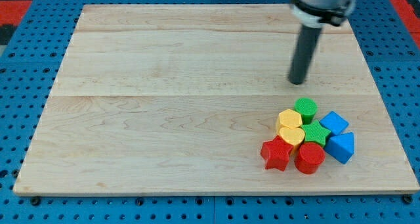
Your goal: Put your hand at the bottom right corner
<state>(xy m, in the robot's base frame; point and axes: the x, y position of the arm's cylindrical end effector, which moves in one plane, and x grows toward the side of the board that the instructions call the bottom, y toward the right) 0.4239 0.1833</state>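
No pincer fitted; my tip (pixel 298 82) holds nothing, upper right of frame, above the block cluster. Target corner of bench (pixel 164 119) lies lower right. Risk: a straight descent ploughs green cylinder (pixel 305 107) and blue blocks (pixel 336 135), scattering them.

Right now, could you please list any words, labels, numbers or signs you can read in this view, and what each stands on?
None: no readable text anywhere.
The board is bare wood.
The blocks, such as the red star and the green cylinder, carry no marks.
My tip and its rod bear no label.
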